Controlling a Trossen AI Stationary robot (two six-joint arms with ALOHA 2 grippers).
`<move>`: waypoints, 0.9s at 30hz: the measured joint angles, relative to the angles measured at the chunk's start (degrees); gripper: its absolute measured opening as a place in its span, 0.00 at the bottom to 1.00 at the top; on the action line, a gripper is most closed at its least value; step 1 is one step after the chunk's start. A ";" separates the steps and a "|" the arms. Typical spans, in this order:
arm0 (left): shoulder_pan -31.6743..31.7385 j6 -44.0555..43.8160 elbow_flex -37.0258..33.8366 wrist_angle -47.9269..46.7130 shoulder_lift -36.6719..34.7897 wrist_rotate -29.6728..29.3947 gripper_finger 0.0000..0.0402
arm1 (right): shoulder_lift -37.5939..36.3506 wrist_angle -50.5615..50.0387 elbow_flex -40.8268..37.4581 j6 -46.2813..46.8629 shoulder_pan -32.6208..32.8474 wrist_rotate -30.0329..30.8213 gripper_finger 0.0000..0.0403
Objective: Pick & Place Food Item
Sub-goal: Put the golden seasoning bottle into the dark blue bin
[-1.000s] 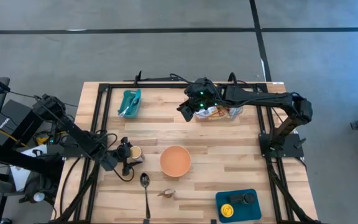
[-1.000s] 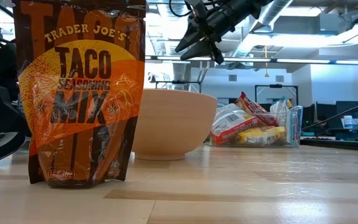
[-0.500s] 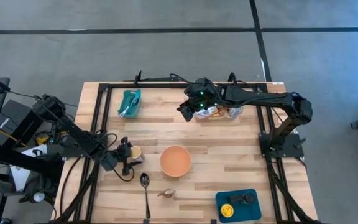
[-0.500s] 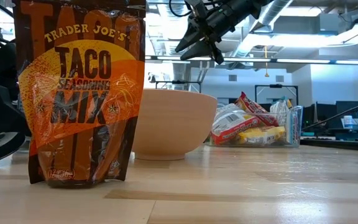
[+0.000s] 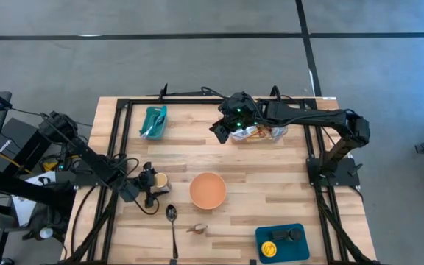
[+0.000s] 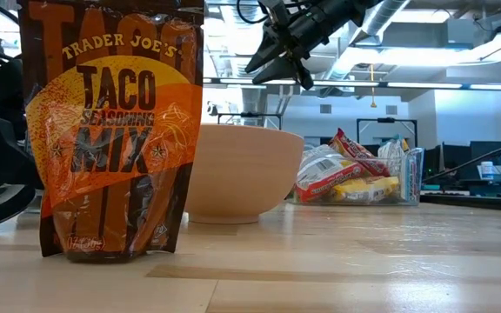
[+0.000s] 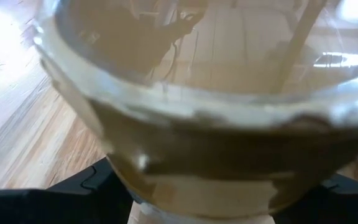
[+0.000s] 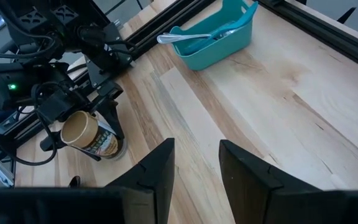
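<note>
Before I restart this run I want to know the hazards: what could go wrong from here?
The left gripper holds a tilted jar just off the table; it could slip or spill. The spoon and orange bowl lie close by and could be knocked. The right gripper hangs open and empty near the snack bin, cluttered with wrappers.

The table [image 5: 271,202] is pale planked wood with a smooth finish. The taco seasoning pouch [image 6: 111,130] is glossy, crinkled foil. The bowl [image 6: 242,174] looks matt; the teal tray [image 8: 219,37] smooth plastic.
</note>
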 joint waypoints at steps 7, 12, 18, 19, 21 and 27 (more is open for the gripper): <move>0.01 0.55 0.00 2.45 0.00 -0.10 0.70 | 0.00 0.00 0.01 0.04 0.00 -0.13 0.30; 0.02 2.25 0.00 6.55 -0.02 -0.31 0.69 | 0.00 0.00 0.00 0.15 0.00 -0.14 0.30; 0.02 3.01 0.02 14.09 -0.20 -0.31 0.71 | -0.02 0.00 0.02 0.15 0.00 -0.14 0.30; 0.00 3.88 0.02 15.80 -0.20 -0.31 0.71 | -0.02 0.01 -0.01 0.15 0.00 -0.14 0.30; 0.00 5.76 0.02 19.60 -0.20 -0.28 0.69 | -0.02 0.00 0.01 0.15 0.00 -0.14 0.30; 0.00 11.40 1.01 31.07 -0.22 -3.39 0.69 | -0.02 0.01 0.01 0.15 0.00 -0.16 0.30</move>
